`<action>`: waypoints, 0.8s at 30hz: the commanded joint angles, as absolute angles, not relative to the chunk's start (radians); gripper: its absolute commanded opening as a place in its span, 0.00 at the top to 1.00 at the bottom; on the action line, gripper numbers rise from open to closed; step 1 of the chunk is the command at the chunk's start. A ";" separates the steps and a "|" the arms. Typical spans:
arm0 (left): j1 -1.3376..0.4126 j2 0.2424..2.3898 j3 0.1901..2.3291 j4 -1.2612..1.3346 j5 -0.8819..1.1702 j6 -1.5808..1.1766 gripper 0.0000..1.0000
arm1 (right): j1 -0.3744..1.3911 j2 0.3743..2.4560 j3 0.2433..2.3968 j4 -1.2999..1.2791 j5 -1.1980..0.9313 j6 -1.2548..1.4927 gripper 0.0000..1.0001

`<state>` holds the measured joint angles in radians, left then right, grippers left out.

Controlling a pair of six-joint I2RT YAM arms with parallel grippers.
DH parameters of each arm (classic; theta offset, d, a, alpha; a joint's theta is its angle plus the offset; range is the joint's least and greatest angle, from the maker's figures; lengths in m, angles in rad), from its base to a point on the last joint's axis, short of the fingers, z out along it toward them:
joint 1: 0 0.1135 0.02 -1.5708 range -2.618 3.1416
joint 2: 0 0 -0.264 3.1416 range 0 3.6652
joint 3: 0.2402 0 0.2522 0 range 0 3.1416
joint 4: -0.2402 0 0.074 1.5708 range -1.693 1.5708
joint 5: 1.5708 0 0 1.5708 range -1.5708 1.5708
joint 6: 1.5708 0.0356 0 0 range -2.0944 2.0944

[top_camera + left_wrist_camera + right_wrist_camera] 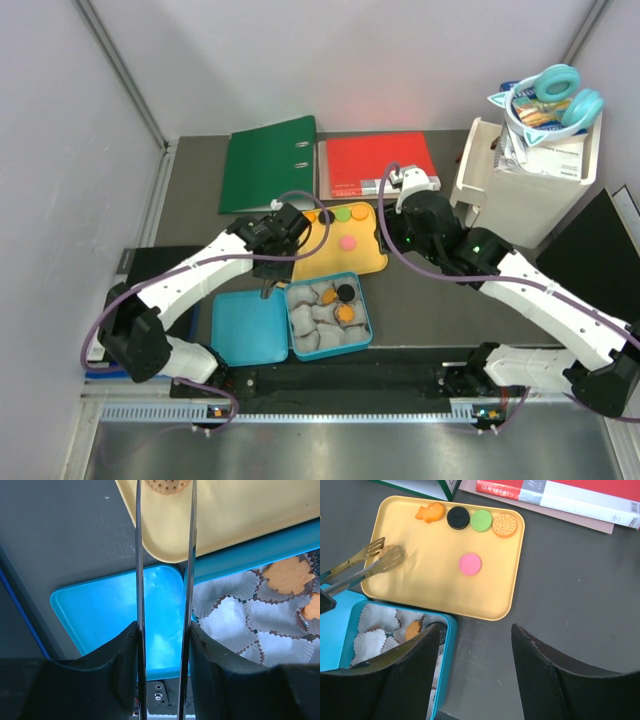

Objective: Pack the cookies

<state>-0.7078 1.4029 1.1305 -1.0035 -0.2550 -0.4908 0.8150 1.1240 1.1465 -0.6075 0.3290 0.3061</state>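
Observation:
Several cookies lie on the yellow tray [445, 592]: an orange fish-shaped one [431, 512], a black one [458, 517], a green one [481, 520], a round orange one [504, 525] and a pink one [470, 564]. My left gripper [164, 630] is shut on metal tongs [367, 562]. The tong tips hold a biscuit-coloured cookie [167, 485] over the tray's left part. The blue box [365, 320] holds grey paper cups, with a black cookie [347, 291] and two orange cookies [343, 312] in them. My right gripper [476, 630] hangs open and empty over the dark table, right of the box.
The box's blue lid [248, 327] lies left of the box. A green binder [268, 160] and a red book [378, 165] lie behind the tray. A white bin [525, 170] with headphones stands at the back right.

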 commanded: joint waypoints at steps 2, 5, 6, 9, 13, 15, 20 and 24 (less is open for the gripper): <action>-0.712 1.338 1.245 -1.043 -0.331 -0.463 0.66 | 0.804 1.126 1.207 -0.563 0.331 0.288 0.41; -0.724 1.292 1.292 -1.026 -0.341 -0.402 0.66 | 0.804 1.121 1.207 -0.568 0.339 0.287 0.41; -0.729 1.281 1.304 -1.025 -0.341 -0.391 0.67 | 0.804 1.123 1.206 -0.568 0.344 0.287 0.41; -0.736 1.238 1.328 -1.032 -0.276 -0.347 0.68 | 0.805 1.121 1.206 -0.569 0.354 0.284 0.41; -0.801 1.197 1.374 -1.120 -0.195 -0.302 0.69 | 0.804 1.124 1.213 -0.571 0.365 0.273 0.41; -0.889 1.187 1.408 -1.190 -0.206 -0.313 0.70 | 0.802 1.134 1.219 -0.571 0.373 0.267 0.41; -1.083 1.209 1.457 -1.299 -0.215 -0.376 0.72 | 0.802 1.166 1.241 -0.566 0.364 0.270 0.41; -1.160 1.213 1.444 -1.338 -0.218 -0.442 0.73 | 0.802 1.181 1.250 -0.552 0.348 0.275 0.41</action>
